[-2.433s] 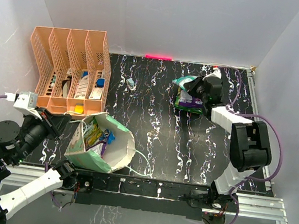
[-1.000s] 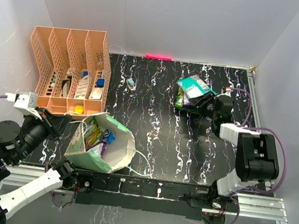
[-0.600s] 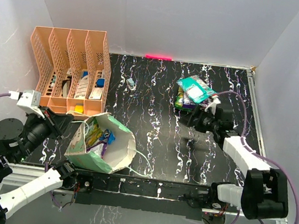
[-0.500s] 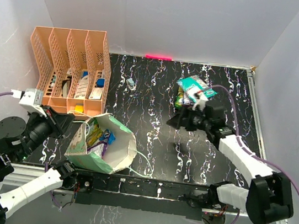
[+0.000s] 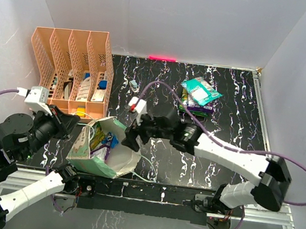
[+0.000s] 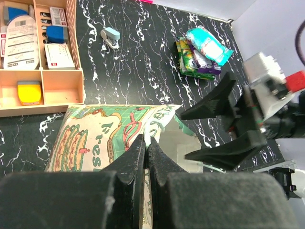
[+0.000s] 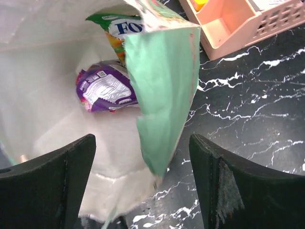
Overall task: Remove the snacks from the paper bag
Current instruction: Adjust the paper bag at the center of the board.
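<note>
The left gripper (image 6: 145,143) pinches the paper bag (image 5: 82,150) by its left rim. The bag lies tipped, its mouth facing up and right, with a purple packet (image 7: 107,90) inside. The right gripper (image 7: 143,188) is spread wide astride the bag's mint wall and holds nothing. Other snacks (image 5: 199,95) lie well to the right of the bag.

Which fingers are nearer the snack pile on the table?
Right fingers: open at the paper bag's mouth, toward the snack pile; left fingers pinch its rim, farther off.
</note>
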